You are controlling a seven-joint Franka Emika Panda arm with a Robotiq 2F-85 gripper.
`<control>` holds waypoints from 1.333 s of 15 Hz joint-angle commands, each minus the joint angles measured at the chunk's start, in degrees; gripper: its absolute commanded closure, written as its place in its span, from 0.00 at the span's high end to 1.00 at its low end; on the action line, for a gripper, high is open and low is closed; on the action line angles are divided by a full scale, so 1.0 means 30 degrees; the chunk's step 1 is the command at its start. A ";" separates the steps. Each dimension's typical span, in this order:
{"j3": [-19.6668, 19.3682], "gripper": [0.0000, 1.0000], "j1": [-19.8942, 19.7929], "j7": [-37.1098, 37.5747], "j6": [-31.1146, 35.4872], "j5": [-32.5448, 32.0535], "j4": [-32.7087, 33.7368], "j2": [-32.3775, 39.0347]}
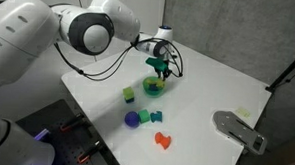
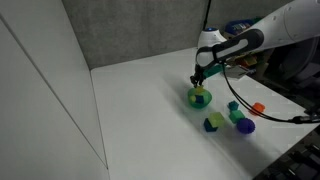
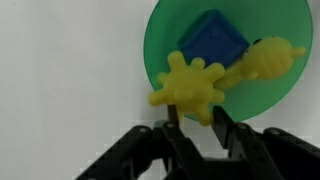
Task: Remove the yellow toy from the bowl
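One yellow toy (image 3: 190,82) is star-shaped and another is a knobby figure. They are over the green bowl (image 3: 160,40), beside a blue block (image 3: 212,45) in the bowl. My gripper (image 3: 196,115) is closing its two fingers on the lower edge of the star-shaped toy. In both exterior views the gripper (image 1: 160,69) (image 2: 200,80) hangs straight over the bowl (image 1: 153,90) (image 2: 201,98) on the white table. I cannot tell whether the star-shaped toy still touches the bowl.
On the table near the bowl lie a lime-green block (image 1: 129,94), a purple ball (image 1: 132,119), teal and blue blocks (image 1: 151,116) and an orange piece (image 1: 164,140). A grey flat object (image 1: 236,129) sits at one table edge. A wall (image 2: 50,110) borders another side.
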 commanded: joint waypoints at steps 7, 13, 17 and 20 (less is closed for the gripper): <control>-0.0002 0.05 -0.0113 -0.0181 -0.0731 -0.0144 0.0745 0.0119; 0.0243 0.05 -0.0291 -0.0447 -0.0694 0.0055 0.0223 -0.0693; 0.0390 0.05 -0.0399 -0.0666 -0.0529 0.0120 -0.0353 -0.1597; 0.0428 0.05 -0.0581 -0.0770 -0.0484 0.0181 -0.0697 -0.2227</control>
